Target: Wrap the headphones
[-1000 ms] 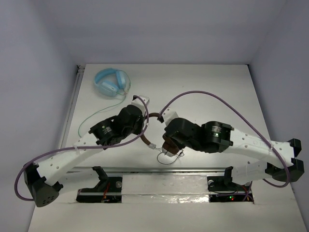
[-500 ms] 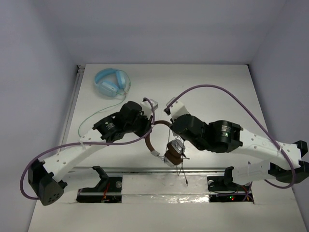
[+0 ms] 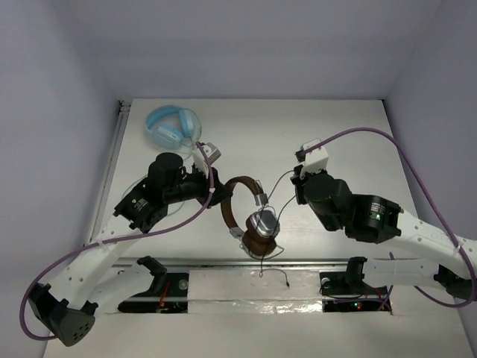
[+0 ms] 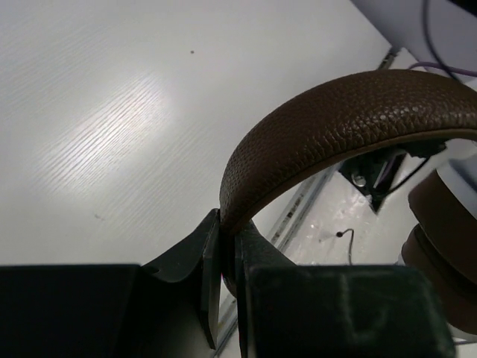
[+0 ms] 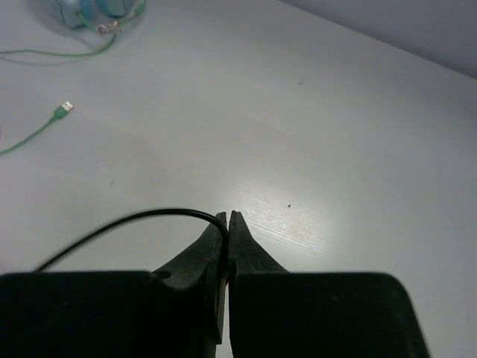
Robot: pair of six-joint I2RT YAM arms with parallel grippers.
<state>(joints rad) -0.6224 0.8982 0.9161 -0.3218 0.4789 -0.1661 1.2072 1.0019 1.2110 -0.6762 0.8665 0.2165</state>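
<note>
Lifts the brown-and-silver over-ear headphones [image 3: 253, 218] by the headband [image 4: 335, 123] in the clamped left claw [image 4: 226, 224] while drawing their thin black cable [image 5: 134, 221] out to their right, pinched in the right claw [image 5: 227, 218], ready for winding.

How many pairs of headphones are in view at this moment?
2. The brown headphones are mid-scene, headband clamped in the left gripper, black cable pinched by the right gripper; the light blue headphones lie at the far left corner. None seems hidden.
</note>
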